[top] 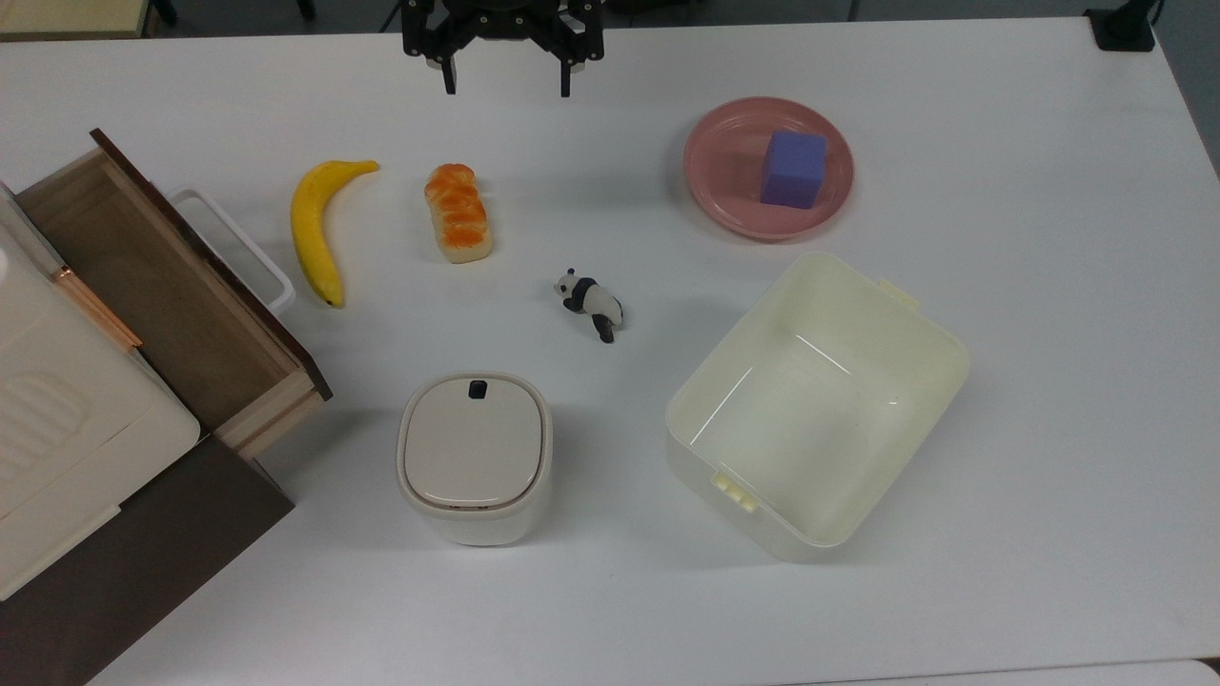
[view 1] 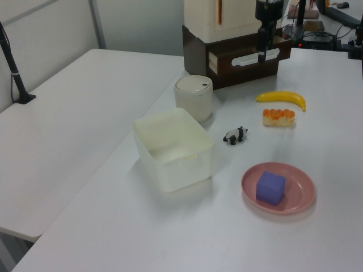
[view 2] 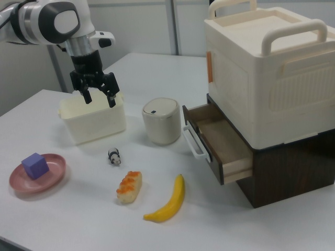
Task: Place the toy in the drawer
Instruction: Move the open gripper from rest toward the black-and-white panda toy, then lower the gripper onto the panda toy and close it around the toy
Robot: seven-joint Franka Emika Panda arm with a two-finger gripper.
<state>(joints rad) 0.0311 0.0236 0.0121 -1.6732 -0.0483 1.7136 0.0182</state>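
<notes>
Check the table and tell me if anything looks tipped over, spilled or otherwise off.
Nothing looks spilled or damaged. The panda toy stands on its feet on the table. The drawer is pulled open, and the end effector hangs open above the table.

The white table (top: pixel 1048 381) carries 7 things directly. A dark brown drawer cabinet (top: pixel 143 534) sits at the top view's left edge, its drawer (top: pixel 162 286) pulled open. Near it lie a banana (top: pixel 315 229) and a bread roll (top: pixel 458 212). A toy panda (top: pixel 592 302) stands mid-table, with a lidded cream bin (top: pixel 474 457), an open cream tub (top: pixel 815 405), and a pink plate (top: pixel 724 171) around it.
</notes>
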